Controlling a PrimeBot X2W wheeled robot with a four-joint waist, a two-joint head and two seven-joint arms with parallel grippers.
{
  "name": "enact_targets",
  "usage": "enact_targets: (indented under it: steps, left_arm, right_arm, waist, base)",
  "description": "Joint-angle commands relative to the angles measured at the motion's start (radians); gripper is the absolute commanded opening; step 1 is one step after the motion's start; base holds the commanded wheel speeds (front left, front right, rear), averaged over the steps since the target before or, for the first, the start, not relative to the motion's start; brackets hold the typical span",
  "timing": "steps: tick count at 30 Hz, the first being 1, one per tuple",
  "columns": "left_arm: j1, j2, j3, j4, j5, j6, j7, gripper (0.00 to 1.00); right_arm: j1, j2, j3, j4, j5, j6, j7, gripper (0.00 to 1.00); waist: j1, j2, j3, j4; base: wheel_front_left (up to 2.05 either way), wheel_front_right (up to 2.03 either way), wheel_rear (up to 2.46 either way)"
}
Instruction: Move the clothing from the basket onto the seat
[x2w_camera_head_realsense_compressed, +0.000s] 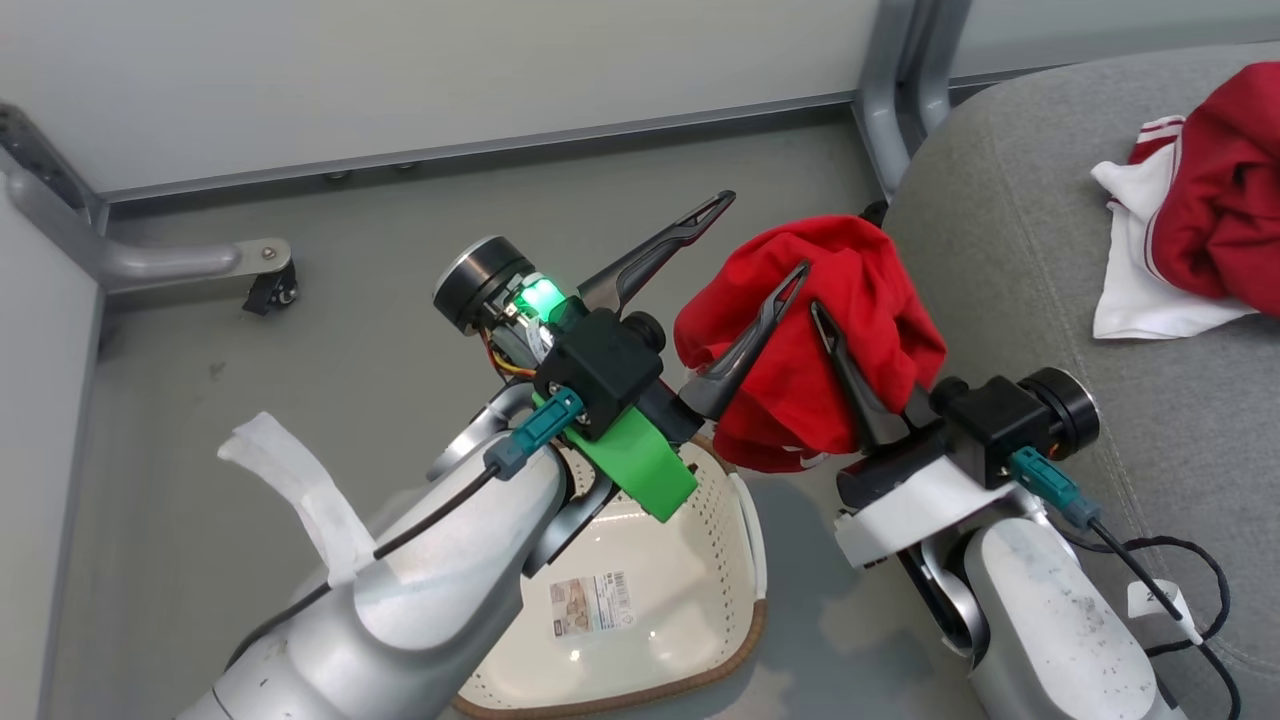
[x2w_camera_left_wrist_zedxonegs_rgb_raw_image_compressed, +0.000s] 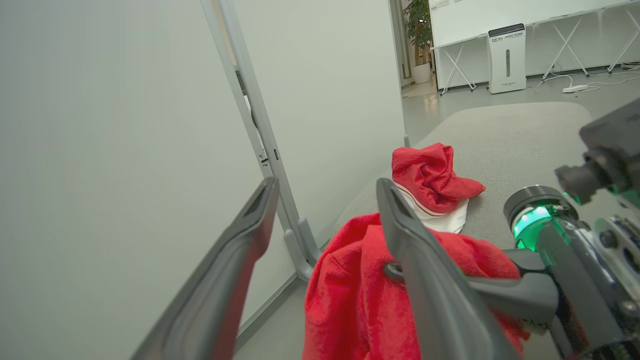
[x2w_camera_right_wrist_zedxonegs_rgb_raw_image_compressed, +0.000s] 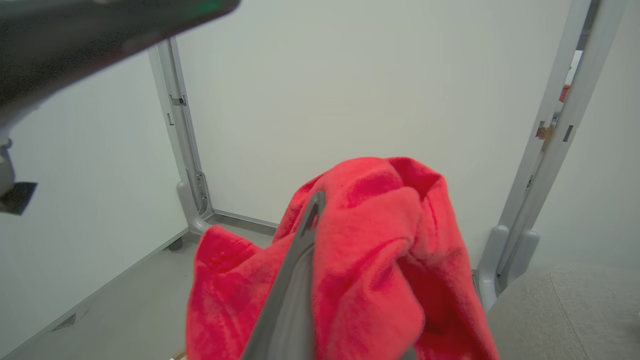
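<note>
My right gripper (x2w_camera_head_realsense_compressed: 835, 325) is shut on a bunched red garment (x2w_camera_head_realsense_compressed: 830, 330), held in the air between the basket and the seat's left edge. In the right wrist view the cloth (x2w_camera_right_wrist_zedxonegs_rgb_raw_image_compressed: 380, 250) drapes over one finger (x2w_camera_right_wrist_zedxonegs_rgb_raw_image_compressed: 300, 265) and hides the other. My left gripper (x2w_camera_head_realsense_compressed: 762, 235) is open, with nothing between its fingers; its lower finger lies against the held garment (x2w_camera_left_wrist_zedxonegs_rgb_raw_image_compressed: 350, 300). The cream basket (x2w_camera_head_realsense_compressed: 745, 560) stands on the floor below, with no clothing showing in it. A second red garment with white trim (x2w_camera_head_realsense_compressed: 1210, 200) lies on the grey seat (x2w_camera_head_realsense_compressed: 1010, 260).
White partition panels on grey metal legs (x2w_camera_head_realsense_compressed: 890, 110) close off the back and left, with a caster foot (x2w_camera_head_realsense_compressed: 270, 285) on the floor. A black cable (x2w_camera_head_realsense_compressed: 1180, 580) hangs by my right forearm. Far off stand a white floor appliance (x2w_camera_left_wrist_zedxonegs_rgb_raw_image_compressed: 507, 57) and folding tables.
</note>
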Motion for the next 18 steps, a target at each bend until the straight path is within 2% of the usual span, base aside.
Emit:
enact_targets:
  steps: [1,18]
  left_arm:
    - [0.014,0.005,-0.002,-0.001,-0.003,0.003,-0.005,1.00]
    - [0.049,0.033,-0.047,-0.018,-0.013,0.004,0.028,1.00]
  right_arm:
    - [0.015,-0.004,-0.010,-0.007,-0.008,-0.001,-0.003,0.00]
    - [0.123,-0.003,-0.173,-0.096,-0.062,-0.001,-0.003,0.00]
  waist:
    - [0.0000,0.0080,0.003,-0.031]
    - [0.0000,0.0080,0.043,-0.253]
  base:
    - [0.00,0.00,0.00]
    - [0.00,0.00,0.00]
